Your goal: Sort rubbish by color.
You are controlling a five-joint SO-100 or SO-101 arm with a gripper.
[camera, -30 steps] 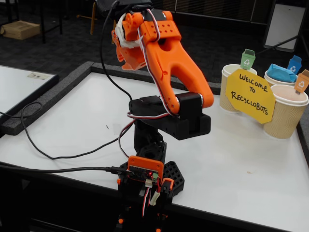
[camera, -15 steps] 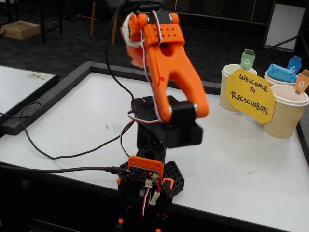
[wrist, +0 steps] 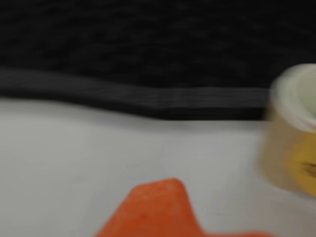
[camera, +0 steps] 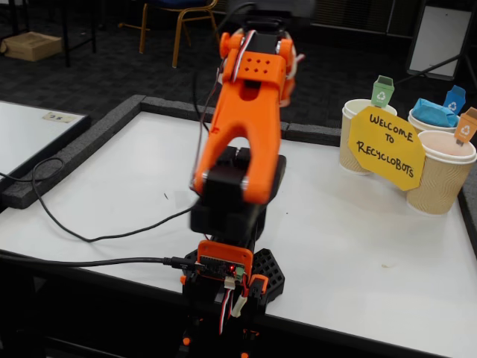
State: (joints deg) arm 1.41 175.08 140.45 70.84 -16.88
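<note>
Arm [camera: 242,142] stands mid-frame in the fixed view; white table [camera: 119,179] lies bare at left, cups [camera: 441,173] crowd the right edge. Gripper's grip: cannot tell.

Demo hall, dark carpet [camera: 97,67], stacking chair [camera: 179,15], whiteboard tabletop [camera: 358,239]

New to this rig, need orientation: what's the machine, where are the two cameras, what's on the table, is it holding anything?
The machine is a small orange plastic robot arm clamped at the edge of a white table. The fixed view looks at it from behind its base. The blurry wrist view rides on the arm; the orange shape at the bottom is one of its fingers. On the table stand three beige paper cups with coloured bin tags and a yellow paper sign. A light blue crumpled paper lump sits in the rear cup. Whether the fingers hold anything cannot be seen.
</note>
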